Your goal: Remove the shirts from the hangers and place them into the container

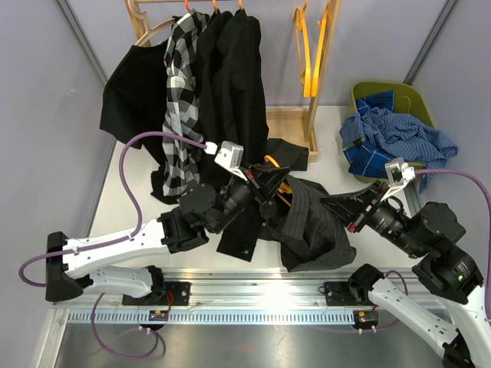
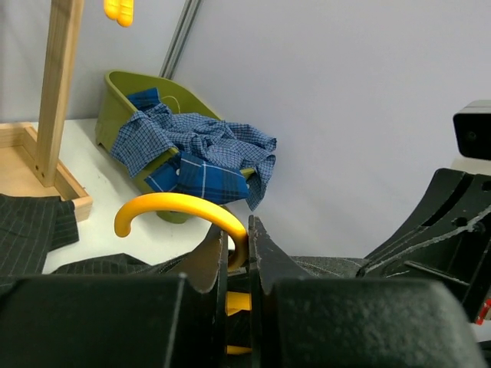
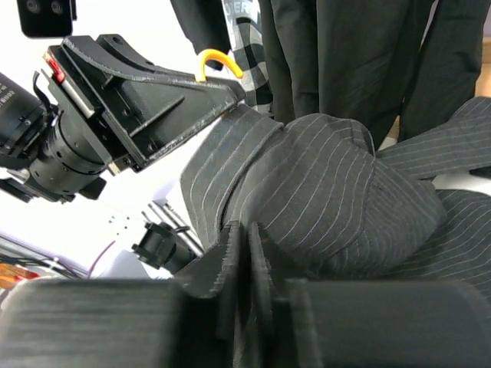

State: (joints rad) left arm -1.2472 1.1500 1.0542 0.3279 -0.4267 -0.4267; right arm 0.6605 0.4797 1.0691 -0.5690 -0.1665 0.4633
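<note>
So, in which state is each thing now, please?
Left end effector, shut on the hanger hook.
Right end effector, shut on the pinstripe shirt.
Pinstripe shirt, held up above the table, hanger still inside.
Container, holding blue shirts that spill over its rim.
Plaid shirt and black shirts, hanging on the rack.

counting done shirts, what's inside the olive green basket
A dark blue plaid shirt and a lighter blue checked shirt, crumpled, spilling over the olive-green plastic basket's rim. Anything beneath them is covered.
</note>
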